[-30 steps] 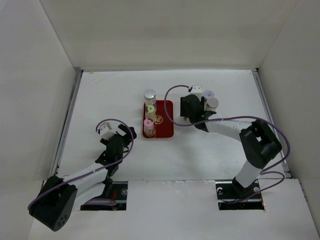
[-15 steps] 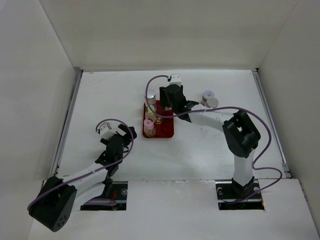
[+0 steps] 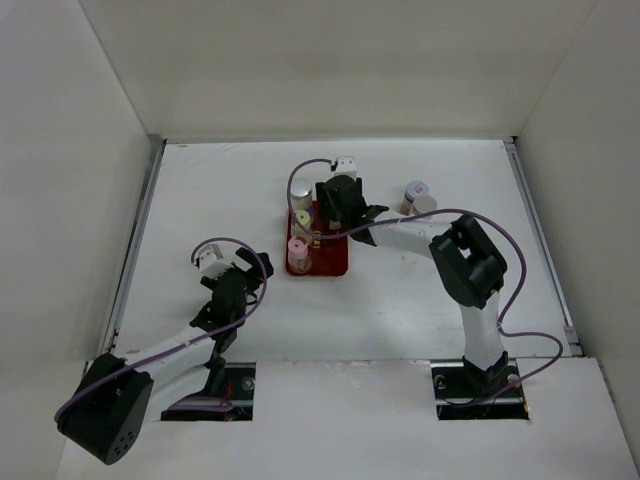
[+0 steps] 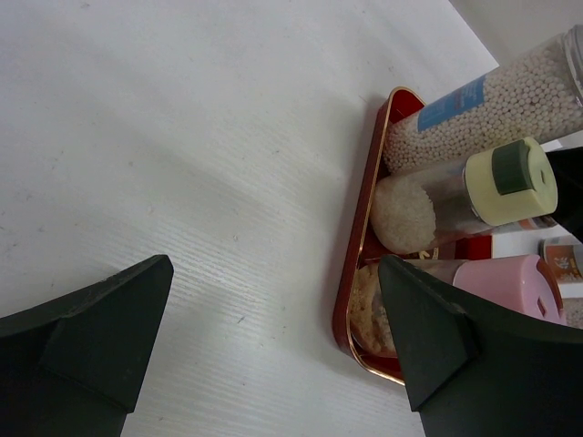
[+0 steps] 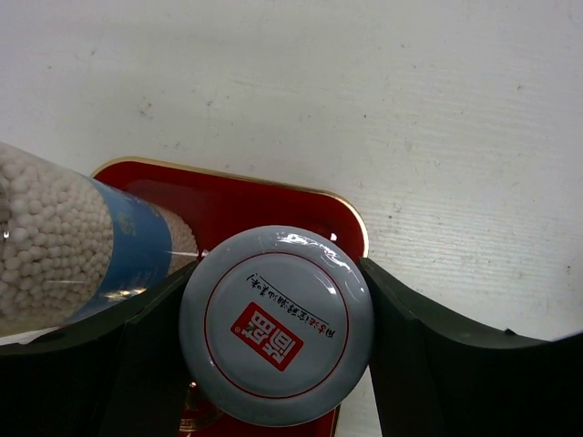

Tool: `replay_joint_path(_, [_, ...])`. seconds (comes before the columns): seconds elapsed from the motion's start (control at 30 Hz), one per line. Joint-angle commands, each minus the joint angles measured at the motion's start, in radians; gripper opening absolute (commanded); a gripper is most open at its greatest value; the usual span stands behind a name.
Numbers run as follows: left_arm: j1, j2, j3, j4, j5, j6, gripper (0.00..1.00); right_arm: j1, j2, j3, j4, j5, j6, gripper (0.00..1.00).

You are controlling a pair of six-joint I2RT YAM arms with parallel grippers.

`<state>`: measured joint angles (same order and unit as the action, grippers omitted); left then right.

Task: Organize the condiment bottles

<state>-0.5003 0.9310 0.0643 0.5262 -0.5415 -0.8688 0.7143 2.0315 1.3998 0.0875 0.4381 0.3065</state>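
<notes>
While right end effector grips grey-capped bottle, body hidden

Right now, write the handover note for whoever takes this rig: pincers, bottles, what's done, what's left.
Left pincer: open, empty, over the table left of the red tray.
Right pincer: shut on a grey-capped bottle, over the tray; whether it has touched down, I cannot tell.
Done: three bottles stand in a row on the tray's left side: bead-filled, yellow-green cap, pink cap.
To do: release the held one, then fetch the purple-rimmed bottle and the silver-capped bottle from the table to the right.
</notes>
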Motion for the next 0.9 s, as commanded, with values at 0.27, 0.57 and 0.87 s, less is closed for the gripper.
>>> replay_joint_path(0.27, [-0.001,-0.02,-0.006,0.041,0.0,-0.006,1.0,0.021,-0.158,-0.034,0.127,0.059,0.005,0.81])
replay_joint_path(0.57, [-0.008,-0.023,-0.001,0.041,0.002,-0.006,1.0,-0.025,-0.473,-0.288,0.067,0.099,0.019,0.79])
replay_joint_path(0.87, [-0.013,-0.011,0.003,0.043,0.002,-0.004,1.0,-0.347,-0.47,-0.196,-0.152,-0.047,-0.046,0.8])
